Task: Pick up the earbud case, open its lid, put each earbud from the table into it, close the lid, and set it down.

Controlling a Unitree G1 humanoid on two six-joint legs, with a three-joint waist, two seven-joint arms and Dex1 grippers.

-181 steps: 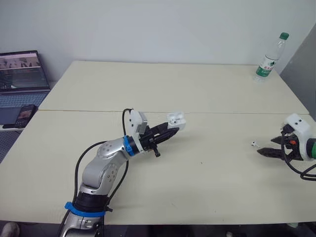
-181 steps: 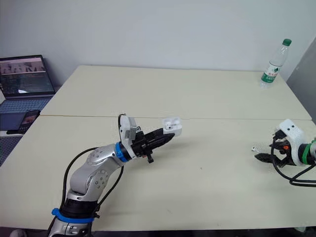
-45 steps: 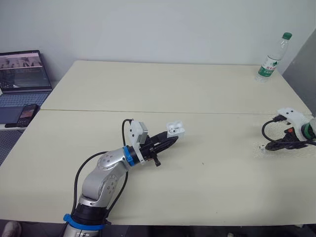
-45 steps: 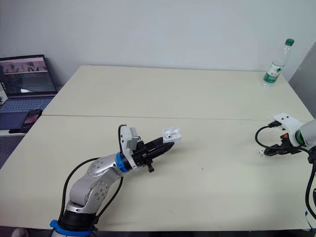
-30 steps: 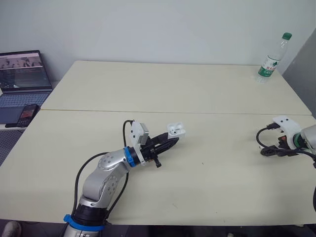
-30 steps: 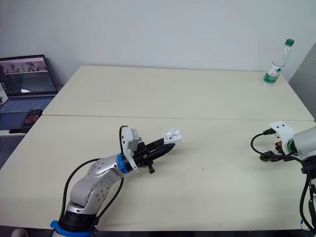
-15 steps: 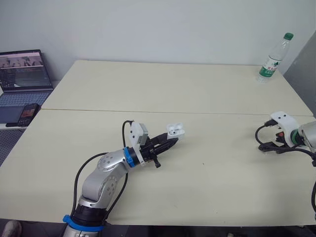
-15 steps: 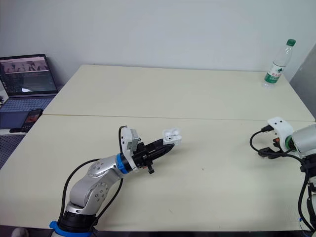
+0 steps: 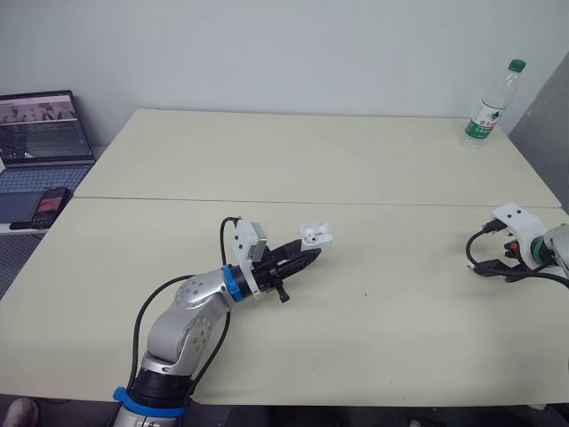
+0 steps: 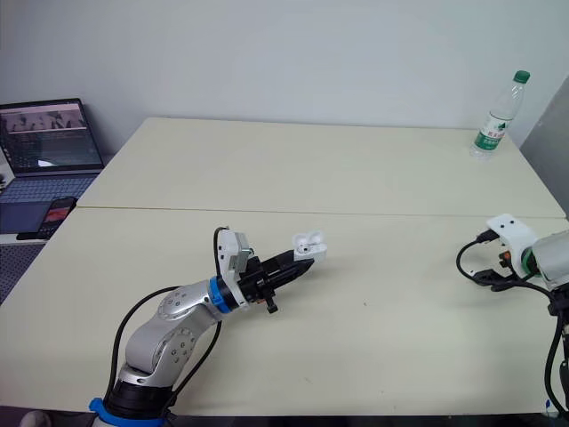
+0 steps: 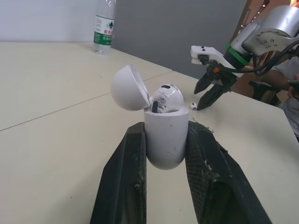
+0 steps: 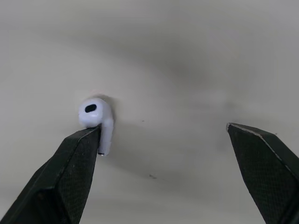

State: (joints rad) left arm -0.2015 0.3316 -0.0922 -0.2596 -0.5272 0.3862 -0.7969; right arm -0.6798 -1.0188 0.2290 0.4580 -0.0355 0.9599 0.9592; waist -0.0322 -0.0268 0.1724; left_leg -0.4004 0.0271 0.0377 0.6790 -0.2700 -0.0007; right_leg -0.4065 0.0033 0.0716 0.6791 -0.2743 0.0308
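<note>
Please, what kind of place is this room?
Probably an office or a lab room: two plain pale tables set edge to edge, an open laptop beside them, and a bare white wall.

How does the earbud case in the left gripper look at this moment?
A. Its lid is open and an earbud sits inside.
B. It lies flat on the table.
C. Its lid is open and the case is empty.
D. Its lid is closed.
A: in the left wrist view the left gripper holds the earbud case upright, its lid swung open and a white earbud sitting in it.
</note>
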